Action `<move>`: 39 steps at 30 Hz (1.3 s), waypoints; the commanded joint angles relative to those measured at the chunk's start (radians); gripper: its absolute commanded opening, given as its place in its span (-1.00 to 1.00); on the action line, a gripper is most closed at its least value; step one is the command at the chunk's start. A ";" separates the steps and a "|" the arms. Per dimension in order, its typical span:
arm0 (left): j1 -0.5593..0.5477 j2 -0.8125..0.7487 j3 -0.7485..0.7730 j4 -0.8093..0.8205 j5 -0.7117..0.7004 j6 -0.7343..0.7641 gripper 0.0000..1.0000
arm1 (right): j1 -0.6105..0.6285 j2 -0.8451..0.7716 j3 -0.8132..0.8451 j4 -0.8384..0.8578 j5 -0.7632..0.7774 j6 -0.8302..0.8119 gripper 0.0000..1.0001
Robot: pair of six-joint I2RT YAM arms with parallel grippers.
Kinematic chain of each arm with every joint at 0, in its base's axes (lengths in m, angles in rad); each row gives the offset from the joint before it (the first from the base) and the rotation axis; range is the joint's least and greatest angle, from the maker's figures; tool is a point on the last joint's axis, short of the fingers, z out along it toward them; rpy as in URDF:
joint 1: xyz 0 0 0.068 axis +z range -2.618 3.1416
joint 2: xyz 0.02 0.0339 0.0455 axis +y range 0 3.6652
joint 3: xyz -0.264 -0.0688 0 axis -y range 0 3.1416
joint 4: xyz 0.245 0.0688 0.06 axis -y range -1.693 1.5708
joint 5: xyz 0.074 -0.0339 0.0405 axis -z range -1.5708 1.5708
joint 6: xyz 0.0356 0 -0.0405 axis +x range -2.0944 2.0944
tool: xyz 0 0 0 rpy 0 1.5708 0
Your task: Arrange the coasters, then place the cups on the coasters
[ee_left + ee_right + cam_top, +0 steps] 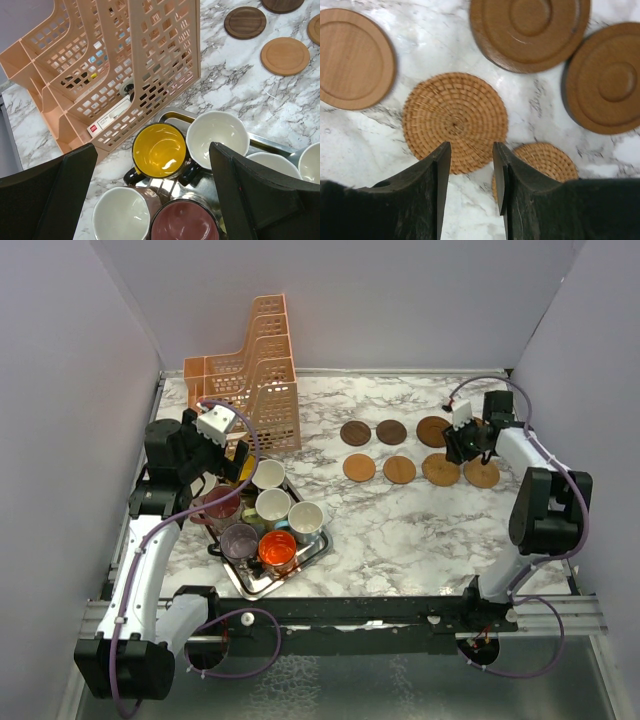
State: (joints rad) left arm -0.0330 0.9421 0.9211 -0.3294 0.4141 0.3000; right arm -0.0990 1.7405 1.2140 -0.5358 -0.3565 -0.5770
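Wicker coaster (455,122), flat, round and tan, lies on the marble table (365,145) partly under the tips of the right hand (471,150), fingers slightly apart and empty; looks light, stiff, grippy, so I'd pinch its rim

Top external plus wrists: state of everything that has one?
left hand: wide open, empty, above the cups
right hand: partly open, empty, over a woven coaster
cups: upright, empty, none on a coaster
coasters: flat on the table, bare
tray: holding the cups
rack: upright
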 commanded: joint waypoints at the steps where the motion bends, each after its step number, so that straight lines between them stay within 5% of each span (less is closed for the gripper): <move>1: 0.002 -0.009 0.055 -0.047 -0.006 0.043 0.98 | -0.060 -0.058 -0.008 -0.030 0.001 0.021 -0.18; 10: 0.001 0.041 0.101 -0.185 0.024 0.100 0.98 | -0.061 -0.255 -0.040 -0.035 -0.149 0.155 -0.03; 18: -0.023 0.114 0.161 -0.372 0.029 0.206 0.98 | -0.057 -0.394 -0.086 0.023 -0.361 0.251 0.98; 26: -0.162 0.209 0.180 -0.433 -0.103 0.212 0.95 | -0.054 -0.478 -0.179 0.067 -0.389 0.242 0.97; 39: -0.171 0.417 0.294 -0.433 -0.076 0.234 0.53 | -0.054 -0.478 -0.230 0.083 -0.433 0.225 0.88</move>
State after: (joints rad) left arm -0.2016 1.3048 1.1702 -0.7506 0.3534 0.4934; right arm -0.1562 1.2686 1.0107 -0.4892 -0.7361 -0.3447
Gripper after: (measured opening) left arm 0.819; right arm 0.945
